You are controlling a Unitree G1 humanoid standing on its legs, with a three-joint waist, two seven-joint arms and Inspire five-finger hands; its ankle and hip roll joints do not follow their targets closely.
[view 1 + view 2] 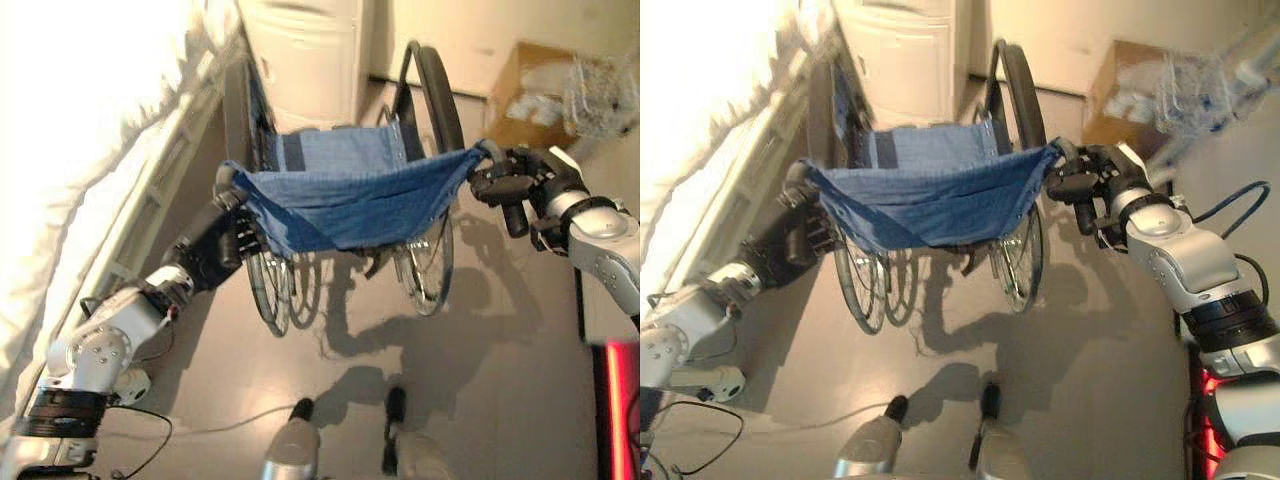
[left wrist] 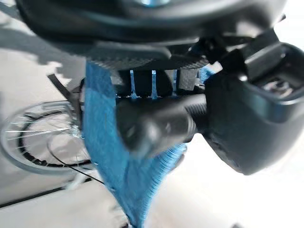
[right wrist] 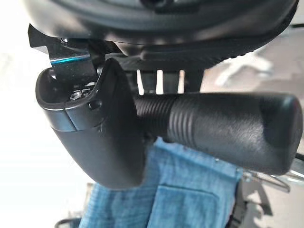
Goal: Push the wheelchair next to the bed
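Wheelchair (image 1: 350, 190) runs just beside bed (image 1: 80, 150); cabinet (image 1: 300, 60) blocks ahead.

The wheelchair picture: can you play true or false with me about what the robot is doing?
1. Both hands are on the wheelchair's push handles. True: the left hand and the right hand each have fingers curled round a handle.
2. The wheelchair's cloth back is red. False: it is blue.
3. The bed is on the robot's right. False: the bed lies on its left, alongside the wheelchair.
4. A cardboard box sits beyond the right hand. True.
5. Someone is sitting in the wheelchair. False: nobody is in the seat.
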